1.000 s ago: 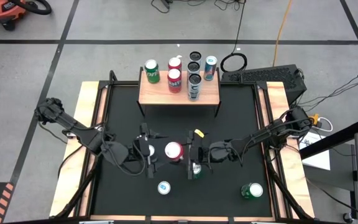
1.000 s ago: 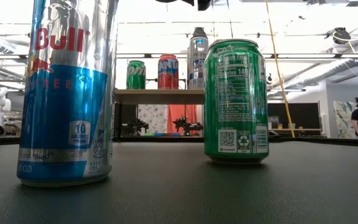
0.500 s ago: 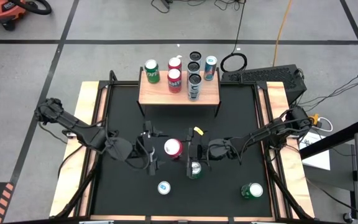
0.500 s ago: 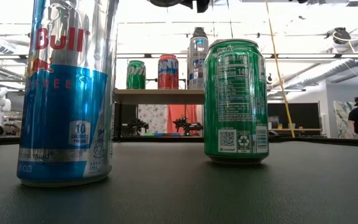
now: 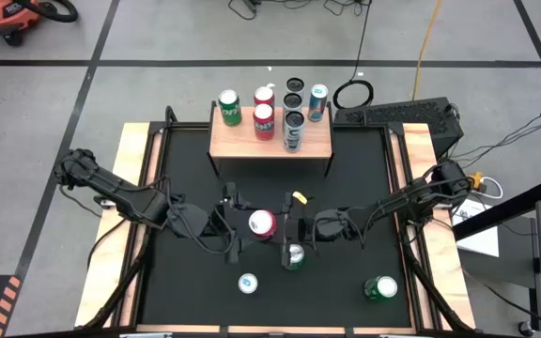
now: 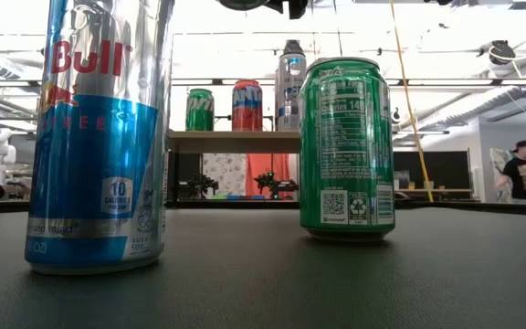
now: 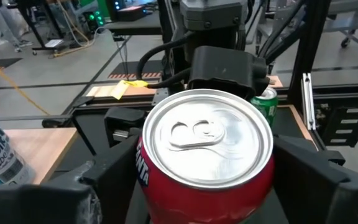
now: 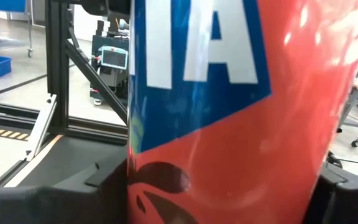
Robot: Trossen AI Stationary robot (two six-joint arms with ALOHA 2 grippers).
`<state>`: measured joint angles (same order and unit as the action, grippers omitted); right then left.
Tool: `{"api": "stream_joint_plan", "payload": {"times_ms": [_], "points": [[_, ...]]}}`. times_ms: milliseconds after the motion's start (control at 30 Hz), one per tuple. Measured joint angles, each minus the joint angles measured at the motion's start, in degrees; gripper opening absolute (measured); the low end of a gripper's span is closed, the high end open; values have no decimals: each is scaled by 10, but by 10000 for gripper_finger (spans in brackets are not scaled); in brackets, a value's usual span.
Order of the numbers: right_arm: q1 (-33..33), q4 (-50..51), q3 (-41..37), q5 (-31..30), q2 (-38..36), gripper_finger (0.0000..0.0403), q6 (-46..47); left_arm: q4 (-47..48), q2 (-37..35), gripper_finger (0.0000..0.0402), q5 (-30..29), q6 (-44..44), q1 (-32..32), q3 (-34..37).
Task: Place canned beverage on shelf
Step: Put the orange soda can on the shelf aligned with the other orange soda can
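Fingers (image 7: 73, 186) of both arms flank the red can (image 7: 207, 155) (contact hidden), perhaps gripping.

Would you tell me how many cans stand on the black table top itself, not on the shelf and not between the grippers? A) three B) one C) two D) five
A: the high view shows a blue-topped can, a green can and another green can on the table.

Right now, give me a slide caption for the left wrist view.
Left pincer flanks an upright red aluminium can with a silver pull-tab lid, right arm close behind.
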<state>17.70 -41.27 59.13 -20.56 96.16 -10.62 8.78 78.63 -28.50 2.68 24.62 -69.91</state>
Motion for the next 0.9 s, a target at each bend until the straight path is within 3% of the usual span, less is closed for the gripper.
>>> {"api": "stream_joint_plan", "payload": {"times_ms": [300,633,900], "points": [[-1,6,1,-2,-1,290,10,-4,0,301,-2,1,0,0],[-1,40,2,-5,-4,357,35,0,-1,300,21,-2,0,2],[-1,142,2,-5,-45,370,51,0,-14,300,35,-15,-3,2]]}}
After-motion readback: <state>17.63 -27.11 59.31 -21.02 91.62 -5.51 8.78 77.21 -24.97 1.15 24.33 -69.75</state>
